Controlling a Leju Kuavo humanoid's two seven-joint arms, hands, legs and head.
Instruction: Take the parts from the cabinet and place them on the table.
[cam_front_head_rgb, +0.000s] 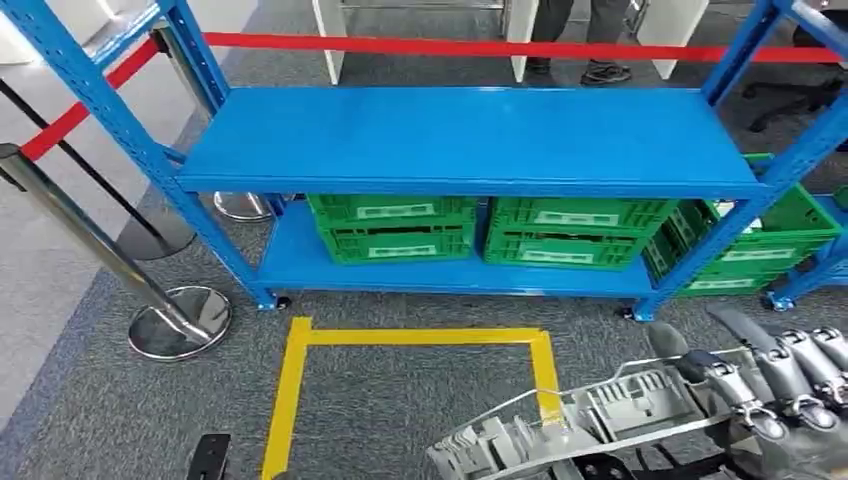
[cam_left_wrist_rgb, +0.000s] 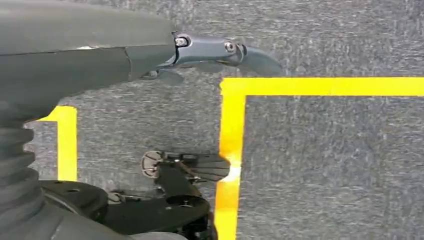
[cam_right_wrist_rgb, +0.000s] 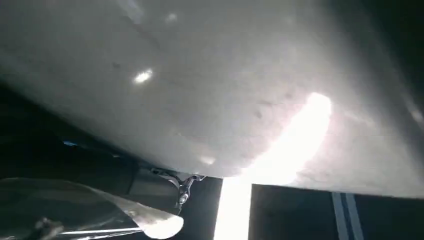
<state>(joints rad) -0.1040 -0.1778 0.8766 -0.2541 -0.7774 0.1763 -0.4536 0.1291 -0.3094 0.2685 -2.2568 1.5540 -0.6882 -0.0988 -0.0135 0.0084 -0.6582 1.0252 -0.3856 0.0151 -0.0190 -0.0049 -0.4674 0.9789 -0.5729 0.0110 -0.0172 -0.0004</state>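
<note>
From the head view, your right hand (cam_front_head_rgb: 790, 385) holds a long grey plastic part (cam_front_head_rgb: 590, 415) at its right end, fingers wrapped over it; the part's long axis runs leftward and slightly nearer, low over the carpet (cam_front_head_rgb: 400, 410); ahead stands the blue shelf (cam_front_head_rgb: 470, 140), its upper deck bare, green crates (cam_front_head_rgb: 392, 226) on the lower one; yellow floor tape (cam_front_head_rgb: 420, 337) frames a square between you and the shelf; a red barrier belt (cam_front_head_rgb: 480, 46) and chrome posts (cam_front_head_rgb: 90, 240) bound the far and left sides; a person's legs stand beyond the belt. In the left wrist view, your left hand (cam_left_wrist_rgb: 215, 52) hangs over carpet and yellow tape, fingers out straight with nothing in them. In the right wrist view, a pale blurred surface sits close to the lens; you cannot tell the grip from there. No table is visible, so judge that a turn comes before the set-down.
</note>
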